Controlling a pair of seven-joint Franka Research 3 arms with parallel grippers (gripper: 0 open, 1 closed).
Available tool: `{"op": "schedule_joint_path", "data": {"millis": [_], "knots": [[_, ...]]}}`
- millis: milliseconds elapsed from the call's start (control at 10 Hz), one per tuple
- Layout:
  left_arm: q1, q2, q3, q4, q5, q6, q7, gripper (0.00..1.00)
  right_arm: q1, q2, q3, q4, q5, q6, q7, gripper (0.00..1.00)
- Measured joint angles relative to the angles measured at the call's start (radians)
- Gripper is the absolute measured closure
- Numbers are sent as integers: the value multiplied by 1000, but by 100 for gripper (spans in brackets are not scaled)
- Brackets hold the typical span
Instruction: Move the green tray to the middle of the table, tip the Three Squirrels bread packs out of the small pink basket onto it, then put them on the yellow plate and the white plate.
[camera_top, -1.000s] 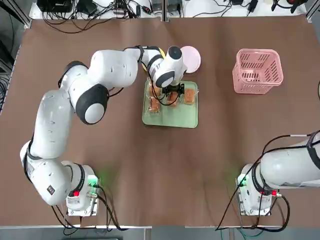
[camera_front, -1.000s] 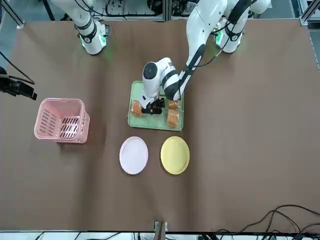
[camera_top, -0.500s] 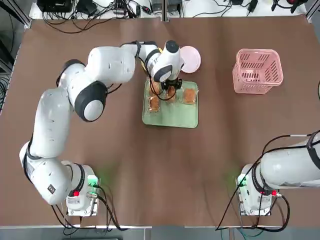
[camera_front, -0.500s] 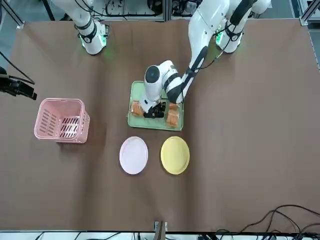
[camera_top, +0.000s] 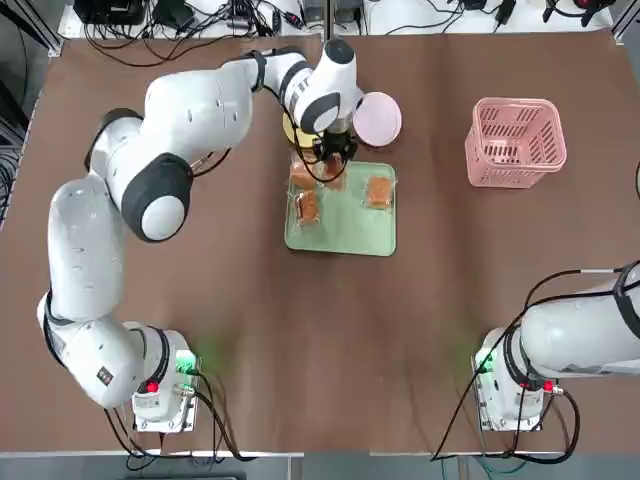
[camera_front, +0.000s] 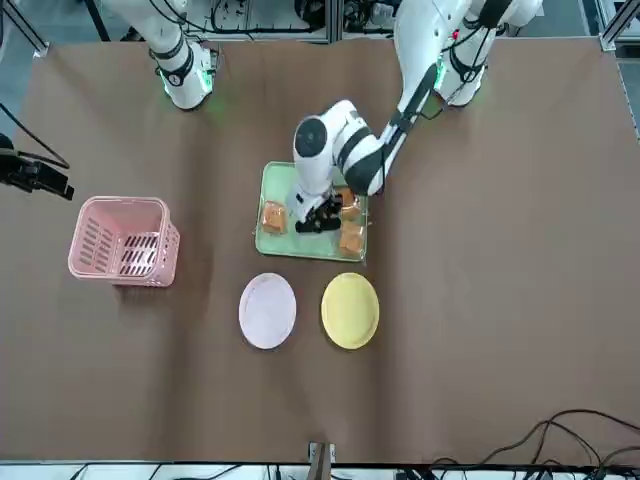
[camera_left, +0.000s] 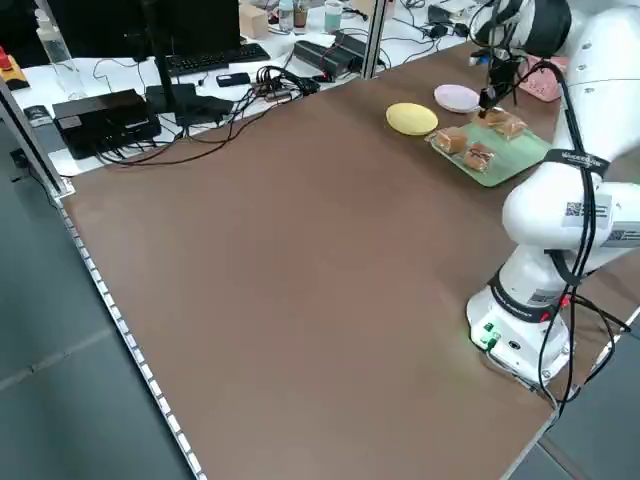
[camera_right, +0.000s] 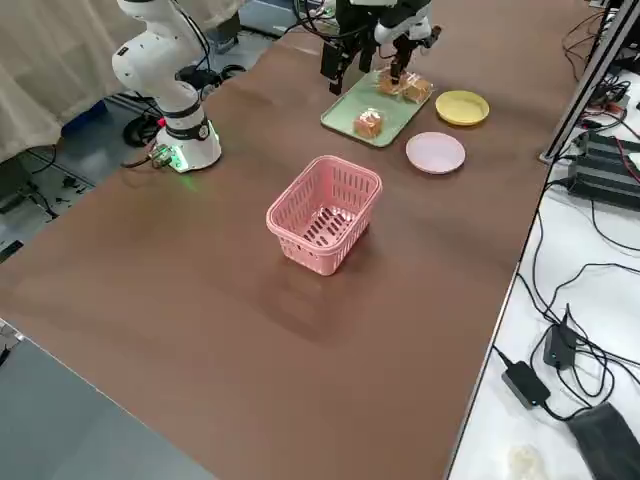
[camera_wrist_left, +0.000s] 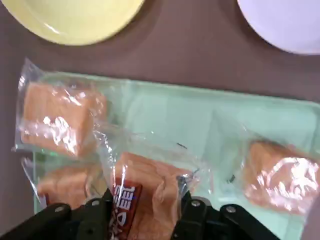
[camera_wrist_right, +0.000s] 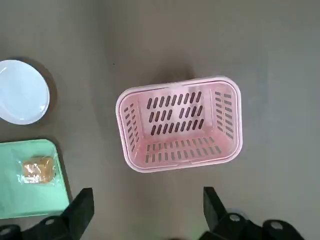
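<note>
The green tray (camera_top: 345, 228) lies mid-table with three bread packs on it: one (camera_top: 378, 190) on the right, one (camera_top: 308, 207) on the left, one (camera_top: 302, 177) overhanging the far-left corner. My left gripper (camera_top: 335, 152) hovers over the tray's far edge, shut on a fourth bread pack (camera_wrist_left: 145, 185) that hangs above the tray. The yellow plate (camera_front: 350, 310) and white plate (camera_front: 267, 310) sit just beyond the tray, both bare. The pink basket (camera_top: 515, 140) stands upright and bare at the far right. My right gripper (camera_wrist_right: 146, 197) is open, high above the basket (camera_wrist_right: 179, 124).
The right arm's base (camera_top: 515, 385) sits at the near right of the table. The left arm (camera_top: 190, 110) arches over the table's left half. Cables and electronics (camera_left: 110, 110) lie beyond the far edge.
My left gripper has lifted a bread pack off the tray and carried it toward the far edge, nearer the yellow plate. The right arm has not moved.
</note>
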Motion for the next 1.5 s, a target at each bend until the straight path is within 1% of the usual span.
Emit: {"op": "schedule_joint_path", "data": {"millis": [100,300,500,700,800,1000,1200,1500], "knots": [[-41,1,-2,-6,-3,15,-41,52,-1,0,-1,0,0,-1,-7,3],[-136,4,-3,-14,-4,81,-149,52,-5,0,-2,0,0,-1,-18,3],[-198,18,-2,-18,-4,121,-223,52,-6,0,-2,0,0,-1,-19,3],[-207,60,1,2,-8,140,-272,52,-7,0,-2,0,0,-1,-19,3],[-204,96,7,34,-13,149,-290,52,-8,0,-2,0,-1,-1,-20,3],[-201,167,18,110,-13,185,-321,56,-13,0,-5,0,-4,0,-20,3],[-199,194,28,136,-14,223,-338,53,-19,0,-7,0,-8,7,-20,3],[-199,214,41,149,-14,239,-338,52,-36,1,-7,-5,-9,27,-21,3]]}}
